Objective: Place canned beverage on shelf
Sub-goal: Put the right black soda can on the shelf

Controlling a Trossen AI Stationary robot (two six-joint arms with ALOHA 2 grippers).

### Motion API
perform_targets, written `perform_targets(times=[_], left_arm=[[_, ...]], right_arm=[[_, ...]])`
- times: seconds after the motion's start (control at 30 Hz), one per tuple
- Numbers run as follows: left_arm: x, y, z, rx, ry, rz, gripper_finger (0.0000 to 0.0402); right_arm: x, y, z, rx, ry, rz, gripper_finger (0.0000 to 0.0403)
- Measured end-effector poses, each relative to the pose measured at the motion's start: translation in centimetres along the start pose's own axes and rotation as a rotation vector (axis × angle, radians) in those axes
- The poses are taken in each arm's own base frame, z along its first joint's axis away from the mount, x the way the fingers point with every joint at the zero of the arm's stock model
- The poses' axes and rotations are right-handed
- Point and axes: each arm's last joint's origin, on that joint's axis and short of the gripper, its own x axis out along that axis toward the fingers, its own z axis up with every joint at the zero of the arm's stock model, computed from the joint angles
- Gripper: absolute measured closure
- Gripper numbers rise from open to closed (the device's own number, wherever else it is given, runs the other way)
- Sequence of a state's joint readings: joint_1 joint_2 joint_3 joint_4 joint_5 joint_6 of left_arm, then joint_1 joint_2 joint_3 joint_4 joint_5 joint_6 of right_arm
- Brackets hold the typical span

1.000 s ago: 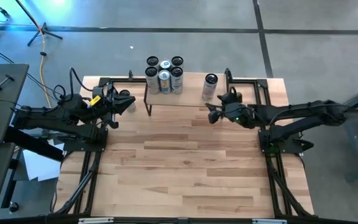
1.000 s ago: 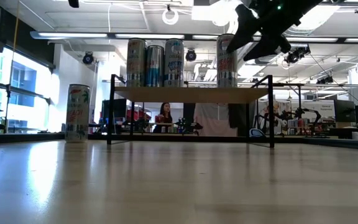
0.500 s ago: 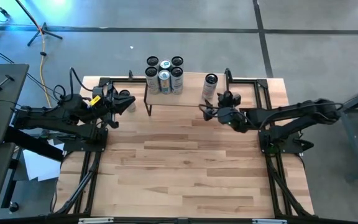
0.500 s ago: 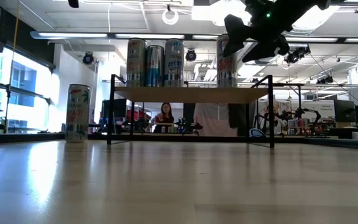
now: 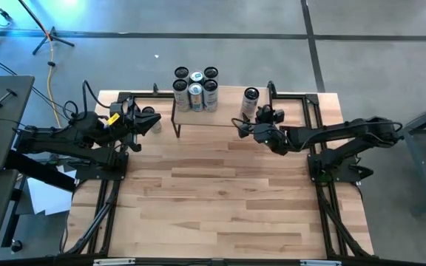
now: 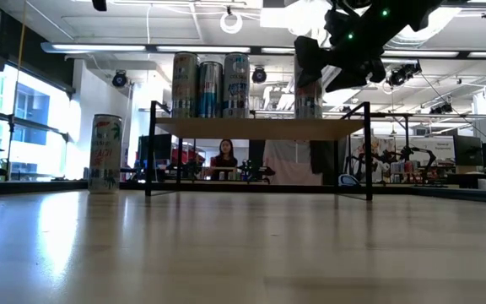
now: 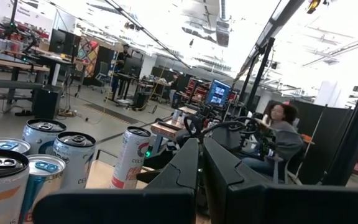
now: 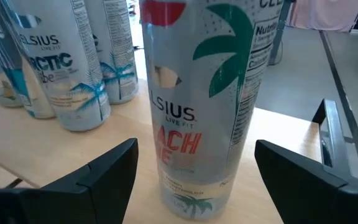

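A tall white can stands upright on the light-wood shelf's right end.

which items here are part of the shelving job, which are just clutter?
Job:
- shelf
- lone can on the shelf, standing between the open fingers of the right tool
- six-can cluster on the shelf
- can standing on the table

Clutter:
- left tool, shut, parked at the table's left
- person in the room behind
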State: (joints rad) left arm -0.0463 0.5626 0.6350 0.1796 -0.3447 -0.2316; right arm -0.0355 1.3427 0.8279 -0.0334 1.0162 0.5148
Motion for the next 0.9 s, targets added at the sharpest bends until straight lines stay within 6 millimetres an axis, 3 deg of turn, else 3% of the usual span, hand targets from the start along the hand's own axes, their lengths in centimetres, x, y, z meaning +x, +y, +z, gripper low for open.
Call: perform_targets(times=[0.77,0.9], left_arm=[[0.0,0.0,0.0,-0.002,-0.001,0.0,0.0402],[0.0,0.0,0.0,-0.003,-0.001,0.0,0.0402]], right_arm=[[1.9,-1.0,1.0,0.052,-0.001,-0.008,0.0093],[1.9,-1.0,1.0,0.05,-0.002,-0.009,0.0108]])
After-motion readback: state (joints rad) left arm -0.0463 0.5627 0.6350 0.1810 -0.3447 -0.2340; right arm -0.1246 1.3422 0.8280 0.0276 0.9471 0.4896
